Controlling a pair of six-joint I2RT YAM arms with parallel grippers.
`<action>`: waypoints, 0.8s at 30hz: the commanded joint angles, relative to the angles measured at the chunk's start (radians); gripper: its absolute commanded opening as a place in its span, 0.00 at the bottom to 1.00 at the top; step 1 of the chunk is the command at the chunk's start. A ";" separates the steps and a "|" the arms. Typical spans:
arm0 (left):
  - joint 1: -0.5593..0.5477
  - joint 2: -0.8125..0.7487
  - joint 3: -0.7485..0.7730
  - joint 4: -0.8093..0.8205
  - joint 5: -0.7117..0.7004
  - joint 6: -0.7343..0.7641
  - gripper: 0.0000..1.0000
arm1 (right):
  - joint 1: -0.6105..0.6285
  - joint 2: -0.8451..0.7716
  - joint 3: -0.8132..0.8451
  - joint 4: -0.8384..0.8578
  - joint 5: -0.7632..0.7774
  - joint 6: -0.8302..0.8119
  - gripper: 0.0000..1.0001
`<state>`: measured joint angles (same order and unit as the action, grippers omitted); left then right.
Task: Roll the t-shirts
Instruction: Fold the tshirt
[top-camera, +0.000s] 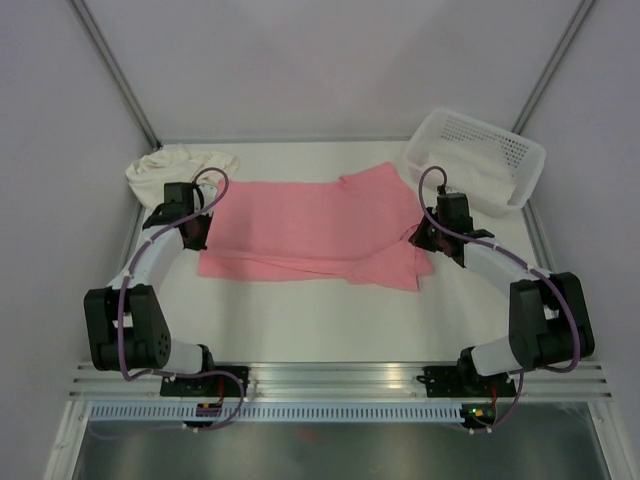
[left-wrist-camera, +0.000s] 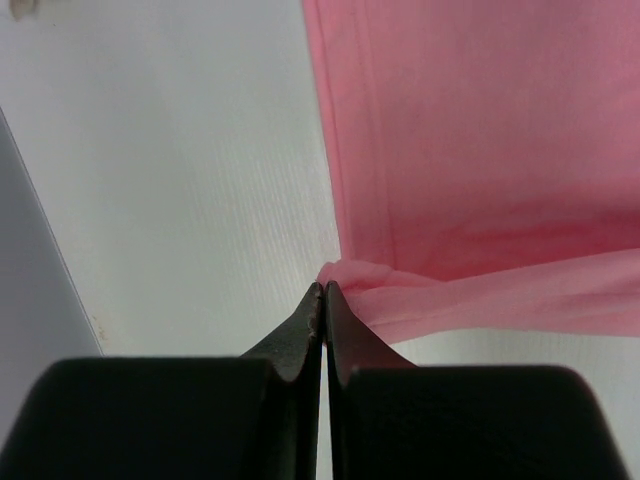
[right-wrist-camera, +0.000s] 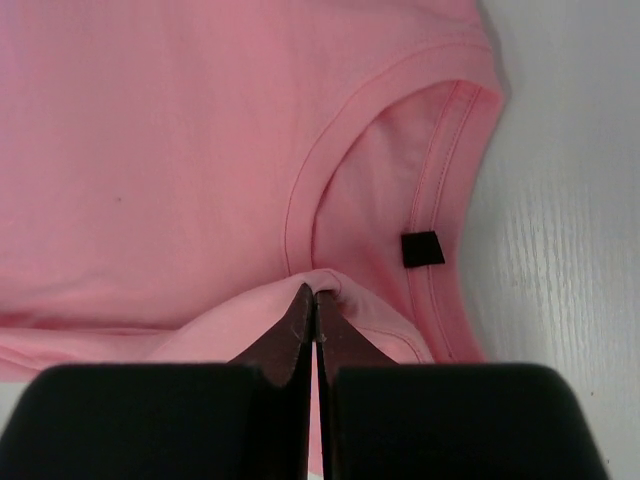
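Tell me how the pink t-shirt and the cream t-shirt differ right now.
The pink t-shirt lies spread across the middle of the table; the cream t-shirt sits bunched in the far left corner. The left pincer and right pincer are shut on the pink t-shirt's edges; neither grips the cream t-shirt. Both lie unrolled.

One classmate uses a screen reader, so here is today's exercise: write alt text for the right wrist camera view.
The right gripper is pinched shut on a raised fold of a salmon-pink cotton t-shirt, close beside its stitched neckline. A small black label sits inside the collar, and white tabletop shows along the right side.
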<state>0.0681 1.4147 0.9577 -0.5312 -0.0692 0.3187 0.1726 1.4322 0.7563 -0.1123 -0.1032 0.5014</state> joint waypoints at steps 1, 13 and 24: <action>0.006 0.029 0.036 0.076 0.003 -0.026 0.02 | -0.002 0.051 0.064 0.062 0.026 -0.023 0.00; 0.006 0.092 0.047 0.103 -0.007 -0.041 0.02 | -0.007 0.093 0.094 0.065 0.097 -0.040 0.00; 0.004 0.125 0.061 0.128 -0.055 -0.052 0.02 | -0.030 0.126 0.103 0.094 0.120 -0.026 0.00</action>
<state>0.0681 1.5288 0.9737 -0.4500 -0.0986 0.3023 0.1562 1.5406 0.8188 -0.0620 -0.0204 0.4747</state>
